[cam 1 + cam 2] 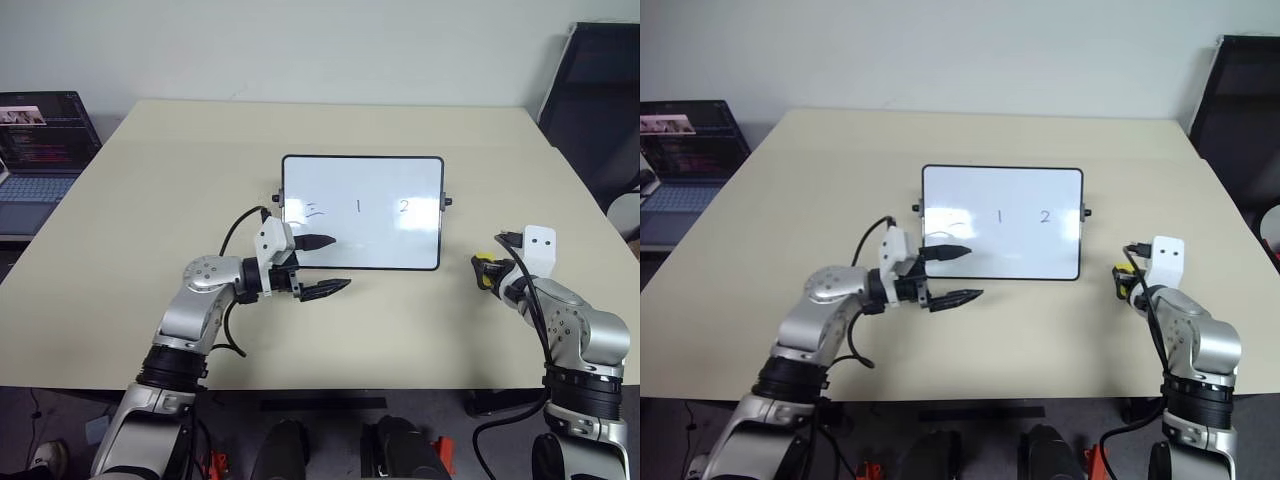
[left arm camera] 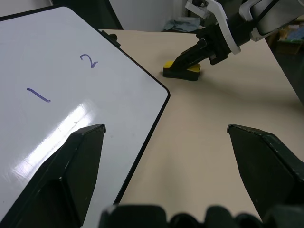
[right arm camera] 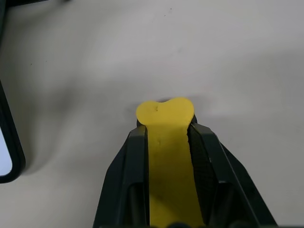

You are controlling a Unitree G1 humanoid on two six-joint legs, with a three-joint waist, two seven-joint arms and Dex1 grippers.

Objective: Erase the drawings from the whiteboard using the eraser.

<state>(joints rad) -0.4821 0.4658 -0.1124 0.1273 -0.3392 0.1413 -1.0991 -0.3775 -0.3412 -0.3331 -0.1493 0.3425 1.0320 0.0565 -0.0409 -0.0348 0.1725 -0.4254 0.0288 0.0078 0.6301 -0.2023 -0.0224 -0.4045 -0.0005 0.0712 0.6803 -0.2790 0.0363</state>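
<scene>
The right fingers point(image 3: 164, 142) pinched the eraser point(image 3: 166, 123) on the tabletop point(image 1: 180, 180), beside the whiteboard point(image 1: 380, 180). The left fingers point(image 1: 325, 265) stood spread at its near edge, drawings point(image 1: 358, 206) just beyond.

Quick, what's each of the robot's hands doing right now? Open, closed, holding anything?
Left hand: open, holding nothing, at the whiteboard's near left corner.
Right hand: closed on the yellow eraser, on the table right of the board.

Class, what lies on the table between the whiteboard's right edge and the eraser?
Only bare table between whiteboard and eraser, shown in the left wrist view.
</scene>
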